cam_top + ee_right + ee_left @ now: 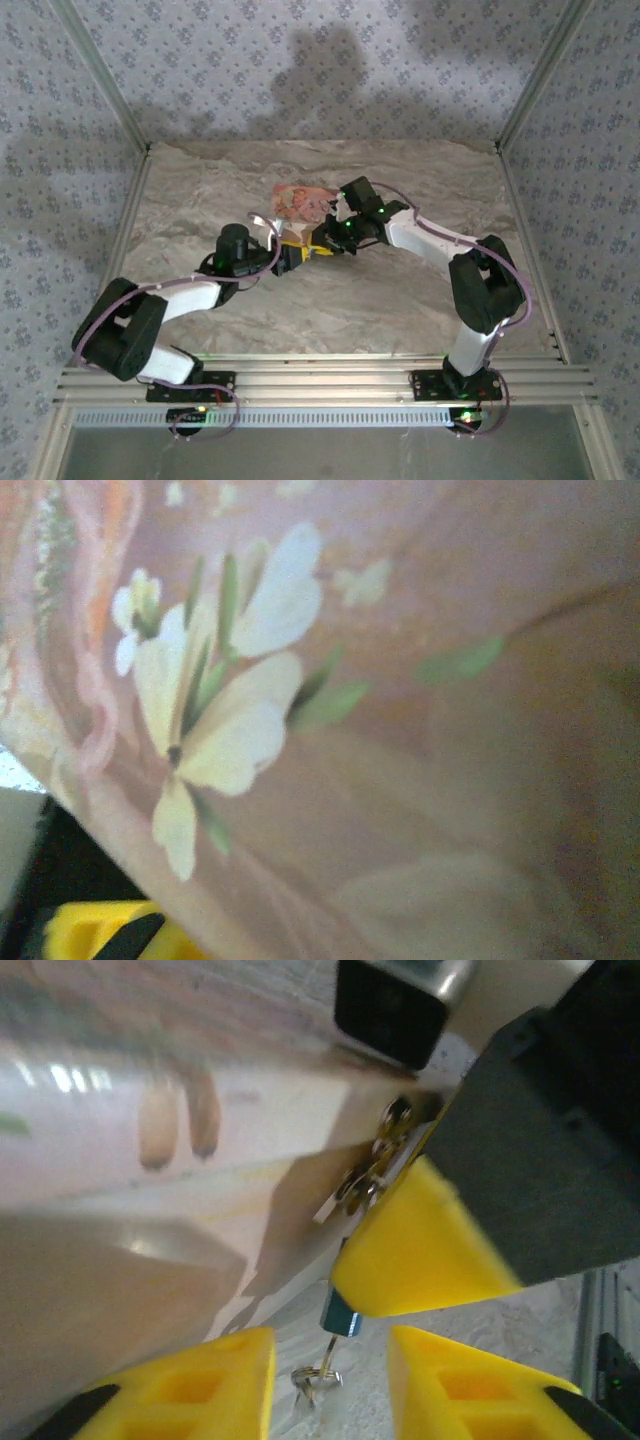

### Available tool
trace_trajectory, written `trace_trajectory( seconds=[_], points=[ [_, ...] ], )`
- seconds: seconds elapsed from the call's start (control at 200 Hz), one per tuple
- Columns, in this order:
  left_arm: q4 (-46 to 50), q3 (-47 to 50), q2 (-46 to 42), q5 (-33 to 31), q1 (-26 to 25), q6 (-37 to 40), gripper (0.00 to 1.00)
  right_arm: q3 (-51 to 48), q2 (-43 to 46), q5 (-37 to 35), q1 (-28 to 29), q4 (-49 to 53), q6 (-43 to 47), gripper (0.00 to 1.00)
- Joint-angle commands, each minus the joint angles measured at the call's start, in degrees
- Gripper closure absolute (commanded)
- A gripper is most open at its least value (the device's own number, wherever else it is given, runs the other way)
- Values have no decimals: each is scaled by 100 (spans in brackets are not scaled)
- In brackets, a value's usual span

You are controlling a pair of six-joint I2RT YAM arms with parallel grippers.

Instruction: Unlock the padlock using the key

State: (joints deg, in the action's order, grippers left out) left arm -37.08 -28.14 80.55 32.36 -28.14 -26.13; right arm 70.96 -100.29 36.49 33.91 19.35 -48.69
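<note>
At the centre of the overhead frame, the left end effector [289, 256] and the right end effector [326, 243] meet tip to tip above the marbled worktop [400, 310], just below the pink floral box [300, 200].

From the left wrist, that arm's two yellow fingers [200, 1390] stand apart along the bottom edge, with nothing gripped in the gap between them. Just above that gap, the padlock [340, 1317] shows as a small teal block poking out from under a yellow finger [420, 1250] of the right end effector. A thin metal stem drops from the teal block to a small metal ring [315, 1378] that hangs above the worktop. The box wall fills the left of this frame, with a metal clasp [375, 1165] at its upper right.

Whether the right end effector actually clamps the padlock I cannot tell, because its second finger is hidden. Its own camera sits close against the box's flower print.
</note>
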Motion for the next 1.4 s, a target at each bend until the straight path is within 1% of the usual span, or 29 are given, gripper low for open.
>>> trace_trajectory(
  seconds=[0.0,0.085,0.15,0.225,0.325,0.43,0.59,0.724,0.929,1.089,1.394],
  points=[
    [66,162,-424,-50,173,69,57,-82,8,324,-76,-89,-60,100],
    [243,346,-654,44,348,-17,52,-142,6,330,-114,-164,-69,100],
    [239,476,-741,295,459,-142,51,-170,-6,358,-126,-221,-80,100],
    [146,598,-768,521,463,-227,51,-192,-7,396,-130,-281,-115,100],
    [-392,833,-687,684,428,-464,51,-210,-17,467,-128,-376,-173,100],
    [-1161,916,-405,883,378,-834,56,-214,-17,517,-130,-455,-229,100],
    [-1733,854,-28,708,157,-998,60,-214,-10,591,-113,-508,-312,100],
    [-2277,783,362,693,98,-1192,63,-214,-22,620,-112,-515,-340,100],
    [-2449,681,613,544,89,-1193,65,-196,-52,649,-89,-541,-372,100],
    [-2573,567,783,621,90,-1252,69,-179,-78,675,-76,-544,-398,100],
    [-2618,391,1035,622,76,-1237,70,-179,-91,693,-45,-564,-415,100]
  ],
)
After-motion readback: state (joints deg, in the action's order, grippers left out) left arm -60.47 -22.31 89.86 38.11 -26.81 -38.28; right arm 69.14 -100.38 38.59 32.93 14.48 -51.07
